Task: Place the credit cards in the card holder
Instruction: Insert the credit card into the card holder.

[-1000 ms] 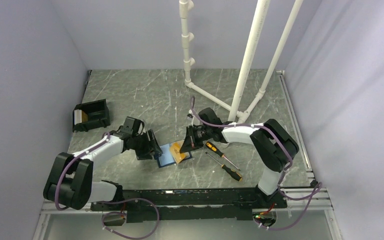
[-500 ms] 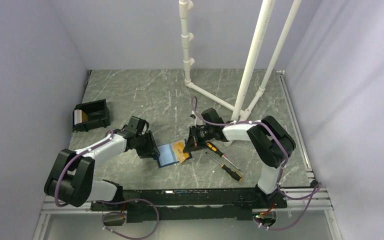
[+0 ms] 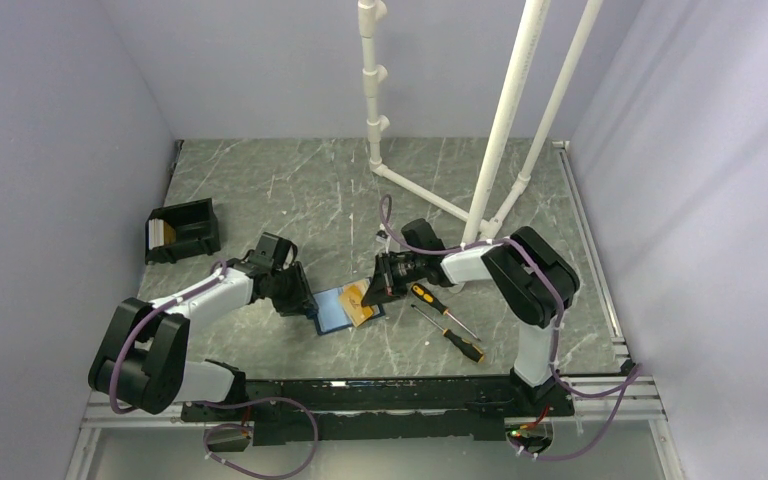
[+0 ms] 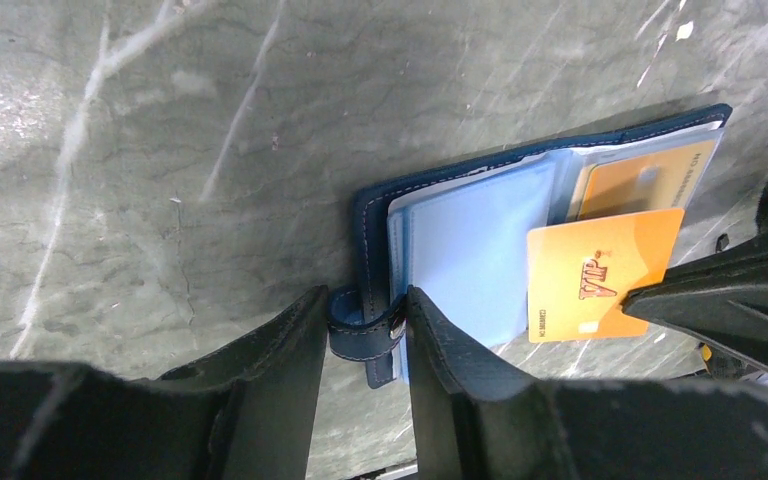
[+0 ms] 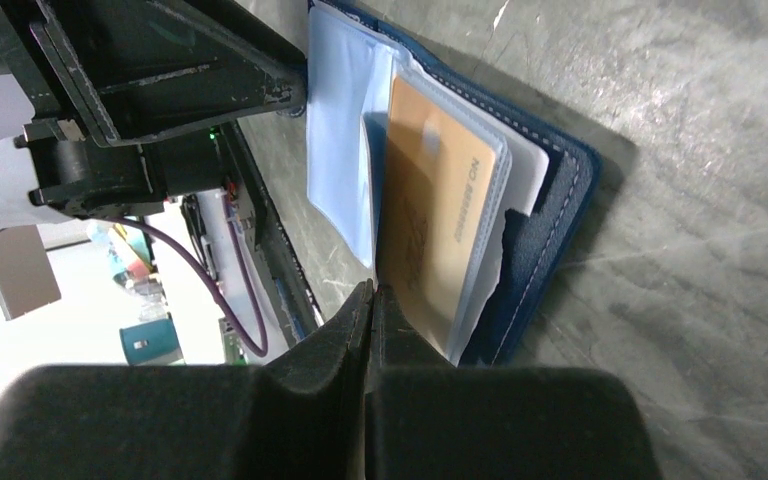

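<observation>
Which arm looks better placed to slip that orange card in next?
Right. The right claw pinches the card by its edge, over the open holder. The left claw is clamped on the clasp tab, seemingly steadying it.

1. Top external: high above the near edge of the grey marbled tabletop (image 3: 290, 190), looking down and forward from far off.
2. Left wrist: close and low, facing the open navy-blue folding card holder (image 4: 370, 215).
3. Right wrist: closer still, facing it from the opposite side; all three views share it.
</observation>
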`<state>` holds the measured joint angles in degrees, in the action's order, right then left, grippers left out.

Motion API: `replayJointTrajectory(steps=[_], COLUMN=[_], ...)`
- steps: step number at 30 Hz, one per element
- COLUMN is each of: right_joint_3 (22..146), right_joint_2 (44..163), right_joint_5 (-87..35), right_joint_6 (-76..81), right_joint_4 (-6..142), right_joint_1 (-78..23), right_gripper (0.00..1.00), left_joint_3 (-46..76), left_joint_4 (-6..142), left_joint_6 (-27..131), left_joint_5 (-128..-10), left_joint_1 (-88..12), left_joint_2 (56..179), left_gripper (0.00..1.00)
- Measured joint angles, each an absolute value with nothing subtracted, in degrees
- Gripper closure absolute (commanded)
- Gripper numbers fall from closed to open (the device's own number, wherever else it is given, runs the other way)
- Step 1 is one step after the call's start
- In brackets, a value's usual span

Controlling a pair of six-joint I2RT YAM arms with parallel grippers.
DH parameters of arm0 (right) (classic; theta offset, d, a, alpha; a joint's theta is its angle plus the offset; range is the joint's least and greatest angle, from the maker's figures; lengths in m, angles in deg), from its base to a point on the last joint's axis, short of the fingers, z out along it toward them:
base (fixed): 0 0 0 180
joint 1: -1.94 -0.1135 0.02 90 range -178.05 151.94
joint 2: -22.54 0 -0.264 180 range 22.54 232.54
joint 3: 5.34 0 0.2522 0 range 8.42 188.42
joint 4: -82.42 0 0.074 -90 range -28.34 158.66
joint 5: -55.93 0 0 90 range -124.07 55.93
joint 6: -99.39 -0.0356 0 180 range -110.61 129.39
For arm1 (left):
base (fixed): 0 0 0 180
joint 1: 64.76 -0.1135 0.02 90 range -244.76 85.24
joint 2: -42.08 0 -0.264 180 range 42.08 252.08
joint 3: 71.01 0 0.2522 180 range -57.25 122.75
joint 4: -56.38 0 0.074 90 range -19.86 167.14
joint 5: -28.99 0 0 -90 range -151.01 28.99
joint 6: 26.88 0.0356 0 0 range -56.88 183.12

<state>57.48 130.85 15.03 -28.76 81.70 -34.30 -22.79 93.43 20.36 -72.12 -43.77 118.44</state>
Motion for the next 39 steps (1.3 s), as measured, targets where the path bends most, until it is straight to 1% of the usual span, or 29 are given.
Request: replayJointTrajectory(steps=[14, 23, 27, 30, 31, 32, 36, 37, 39], right_joint_3=[56.7, 54.7, 55.0, 56.3, 57.0, 57.8, 60.7, 61.3, 61.8], right_joint_2=[133.9, 134.0, 132.8, 130.7, 130.1, 129.6, 127.9, 127.2, 126.4], right_joint_5=[12.8, 10.1, 6.6, 3.0, 1.7, 0.6, -3.3, -4.8, -6.4], right_joint_6=[-34.6, -35.7, -33.1, -29.3, -27.8, -26.3, -21.3, -19.7, -18.2], right_joint_4=[93.3, 96.5, 93.5, 87.7, 85.4, 83.0, 75.3, 73.1, 71.1], right_joint_1=[-34.4, -36.1, -37.7, -38.4, -38.6, -38.9, -40.0, -40.4, -41.2], right_gripper=[1.00, 1.00, 0.92, 0.84, 0.84, 0.79, 0.70, 0.69, 0.67], left_joint_3=[-23.2, -23.4, -23.9, -24.2, -24.3, -24.4, -24.8, -24.8, -25.0], left_joint_4=[91.5, 90.6, 90.3, 90.1, 90.2, 90.2, 90.6, 90.8, 91.2], left_joint_6=[19.5, 18.8, 18.5, 18.4, 18.4, 18.4, 18.3, 18.3, 18.4], left_joint_5=[-71.6, -71.4, -71.0, -70.7, -70.6, -70.4, -70.0, -69.9, -69.5], left_joint_1=[-42.1, -41.5, -41.3, -41.2, -41.1, -41.0, -41.0, -40.9, -40.9], left_joint_2=[118.4, 118.4, 117.8, 117.2, 117.0, 116.9, 115.9, 115.6, 115.0], left_gripper=[0.61, 0.62, 0.61, 0.60, 0.60, 0.57, 0.50, 0.50, 0.54])
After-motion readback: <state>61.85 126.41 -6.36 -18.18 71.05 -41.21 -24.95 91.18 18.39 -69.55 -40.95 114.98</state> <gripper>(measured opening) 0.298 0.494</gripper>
